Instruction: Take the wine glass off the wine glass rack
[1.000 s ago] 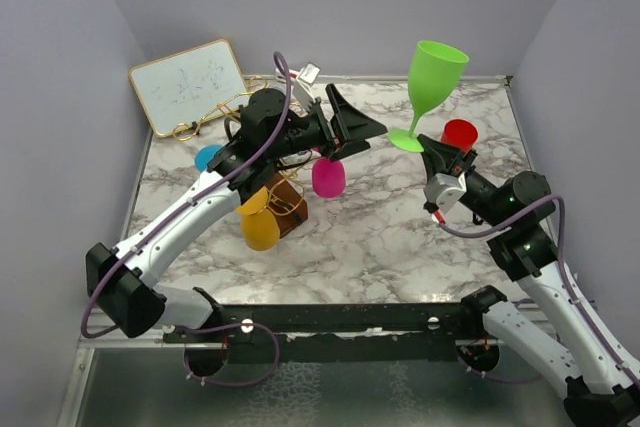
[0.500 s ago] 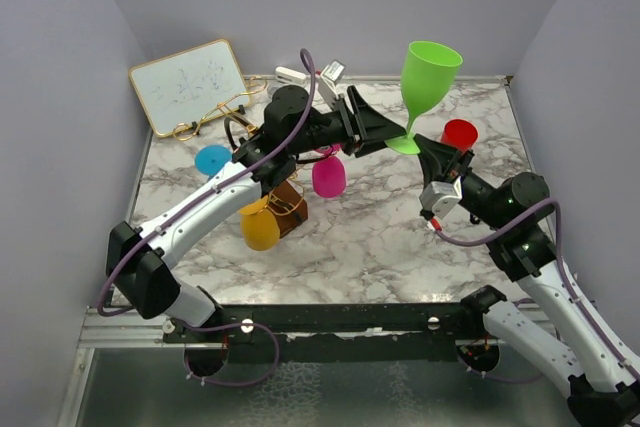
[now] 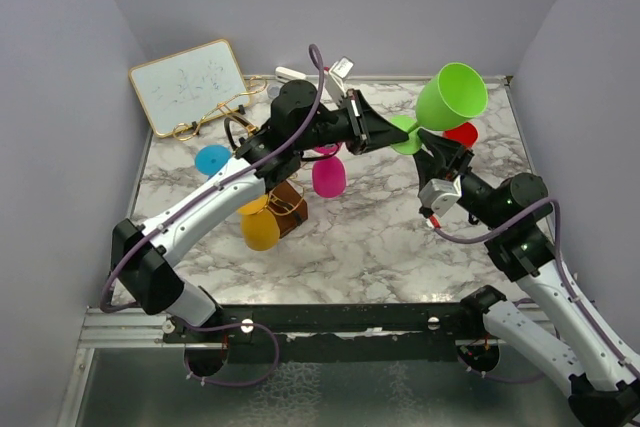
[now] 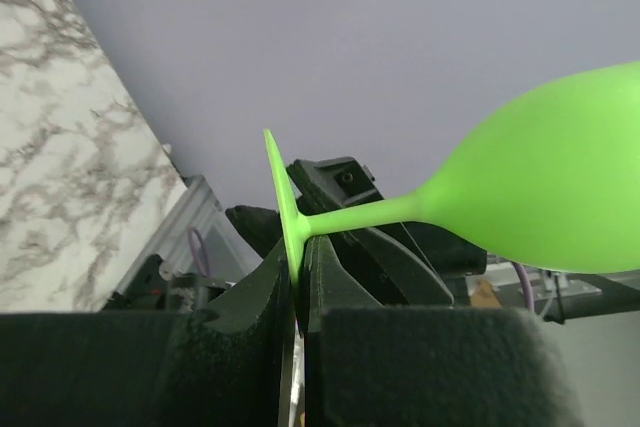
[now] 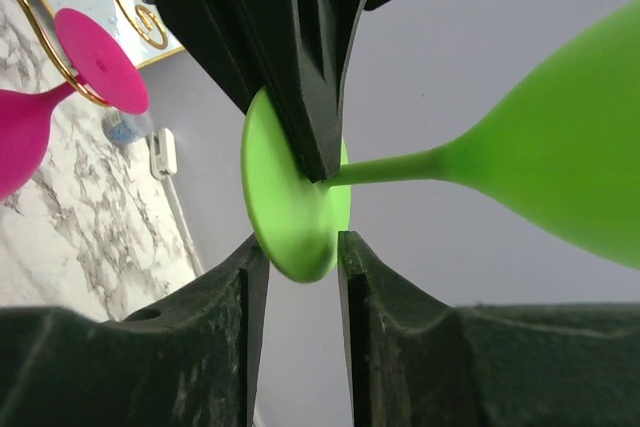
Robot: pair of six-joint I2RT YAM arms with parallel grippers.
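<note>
Tipped over from upright, now leaning bowl-first toward upper right of overhead view: green wine glass (image 3: 452, 97), aloft, well apart from wine glass rack (image 3: 290, 209) at centre left. Pinched flat across its foot by left gripper (image 3: 392, 134), fingers clamped tight. Flanked at foot's rim by right gripper (image 3: 440, 150), fingers parted and loose. Looks light, rigid, slick plastic; best taken by foot or stem.
</note>
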